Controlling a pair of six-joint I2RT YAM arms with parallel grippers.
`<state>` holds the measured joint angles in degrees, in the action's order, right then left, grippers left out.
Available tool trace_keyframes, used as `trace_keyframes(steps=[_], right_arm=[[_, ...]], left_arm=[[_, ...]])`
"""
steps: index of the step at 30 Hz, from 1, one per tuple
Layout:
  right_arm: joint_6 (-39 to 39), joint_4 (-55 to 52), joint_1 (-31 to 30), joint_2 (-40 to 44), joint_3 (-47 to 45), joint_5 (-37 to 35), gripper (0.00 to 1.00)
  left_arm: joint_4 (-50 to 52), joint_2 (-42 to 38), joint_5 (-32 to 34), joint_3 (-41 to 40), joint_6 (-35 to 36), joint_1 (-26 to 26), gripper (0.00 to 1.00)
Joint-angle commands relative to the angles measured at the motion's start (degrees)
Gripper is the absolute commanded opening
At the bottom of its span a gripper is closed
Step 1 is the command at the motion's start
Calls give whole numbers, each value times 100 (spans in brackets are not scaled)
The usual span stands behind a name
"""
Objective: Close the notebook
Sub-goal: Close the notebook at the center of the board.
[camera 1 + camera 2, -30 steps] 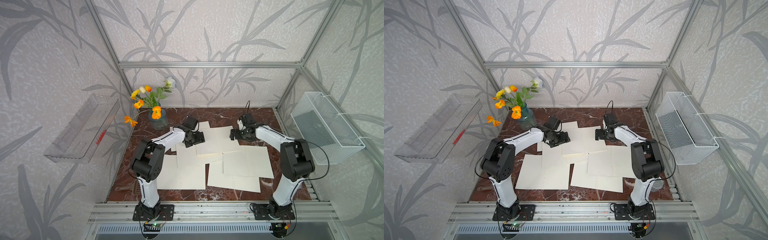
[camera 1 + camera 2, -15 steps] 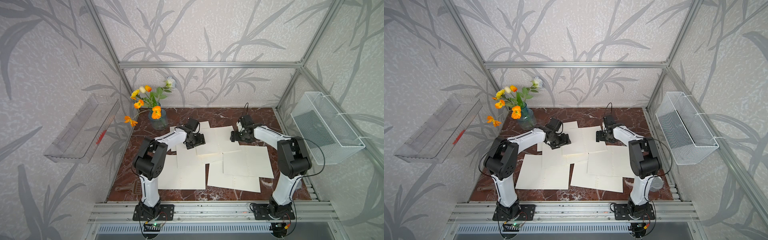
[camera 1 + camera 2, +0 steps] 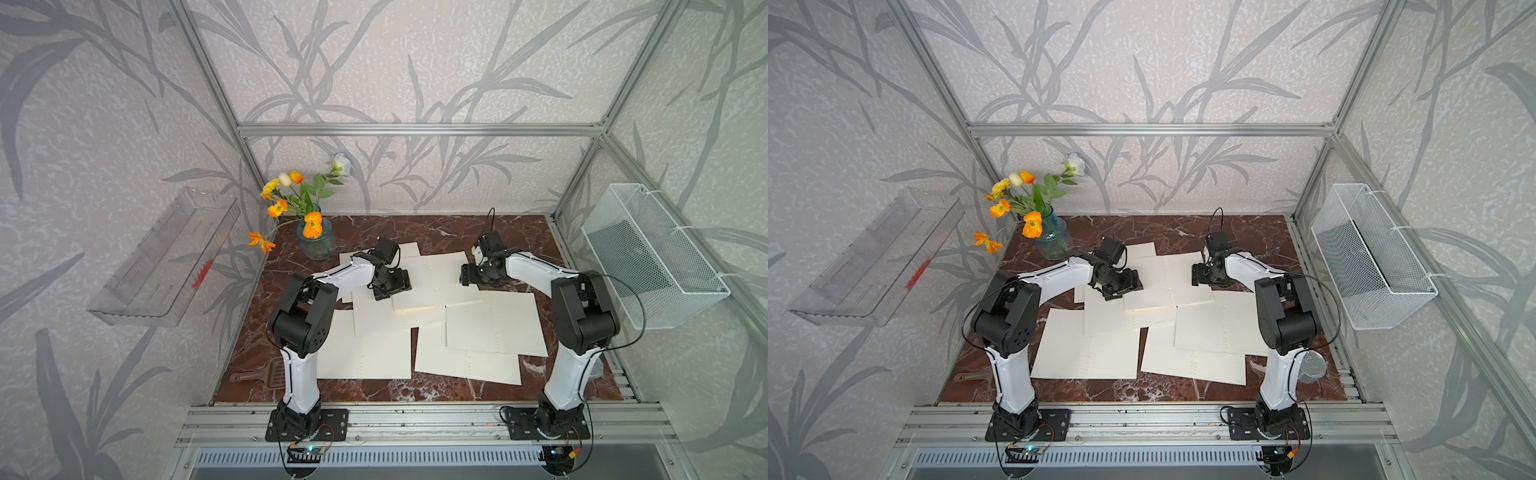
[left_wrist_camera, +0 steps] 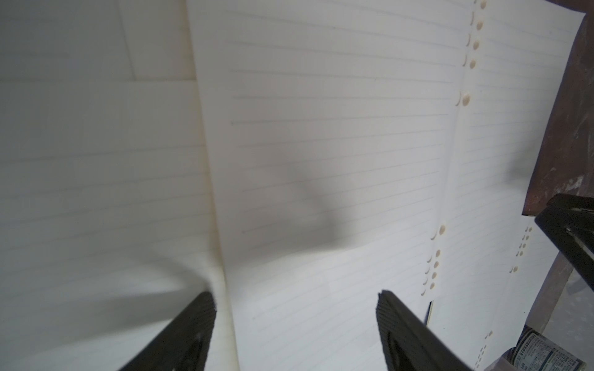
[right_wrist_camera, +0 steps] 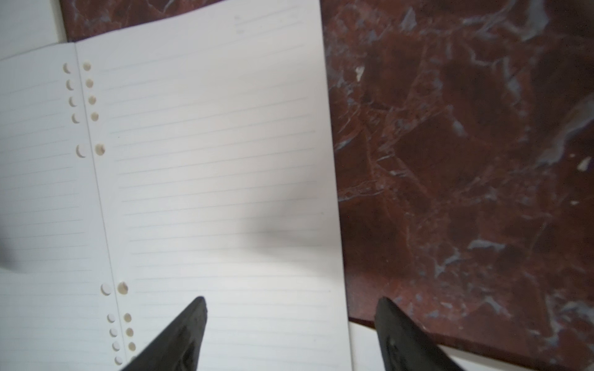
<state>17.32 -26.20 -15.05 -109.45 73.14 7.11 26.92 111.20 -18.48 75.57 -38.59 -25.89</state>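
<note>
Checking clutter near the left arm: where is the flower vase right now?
In both top views the flower vase stands at the table's far corner on the robot's left, just beyond the left gripper and the nearest loose sheet.

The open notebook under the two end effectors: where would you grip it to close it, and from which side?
Probably the free outer edge of the right page, approached from the robot's right: the notebook lies flat, that edge borders bare table, and the right end effector straddles it, open.
</note>
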Motion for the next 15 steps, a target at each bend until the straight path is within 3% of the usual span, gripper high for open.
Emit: trace_keyframes(steps=[1,15], right_arm=[[21,-33,-20,-150,-26,95,81],[27,51,-22,-358,-63,294,81]], left_arm=[[-93,96,-129,-69,-13,-38,79],[-457,28,-477,-174,5,-41,77]])
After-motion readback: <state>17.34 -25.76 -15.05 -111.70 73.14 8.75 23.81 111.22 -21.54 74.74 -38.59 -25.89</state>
